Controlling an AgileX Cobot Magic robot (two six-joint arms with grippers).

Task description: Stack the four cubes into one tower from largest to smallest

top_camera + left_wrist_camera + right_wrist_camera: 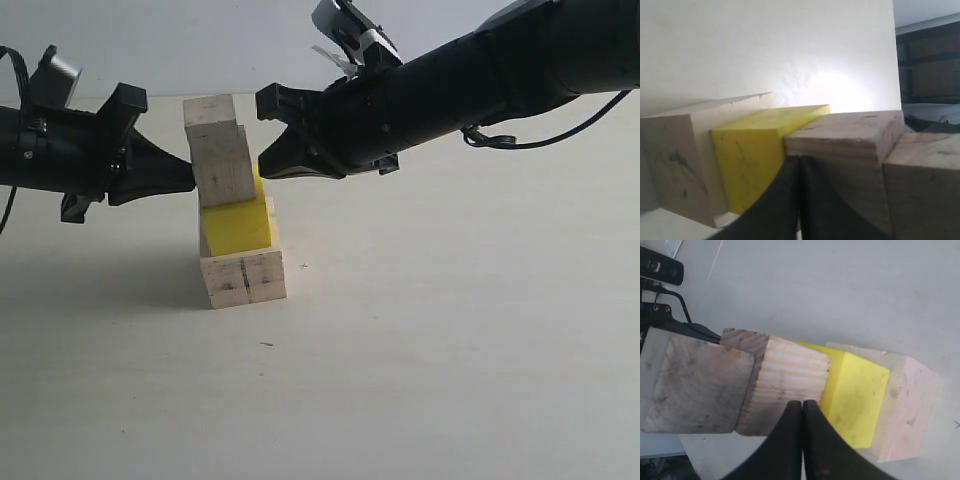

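Observation:
A tower stands on the table: a large pale wood cube (245,278) at the bottom, the yellow cube (238,226) on it, then the medium wood cube (222,165), slightly tilted, with the small wood cube (209,110) on top. My left gripper (190,176) is shut, its tip against the medium cube's left face. My right gripper (262,168) is shut too, its tip at that cube's right face. The left wrist view shows the shut gripper (800,160) against the medium cube (845,132). In the right wrist view the shut gripper (803,404) meets the medium cube (787,382) beside the yellow cube (855,390).
The tower rests on a bare pale table (450,340). Both black arms reach in level with the upper half of the tower, one from each side. The left arm's black parts (662,270) show beyond the tower in the right wrist view.

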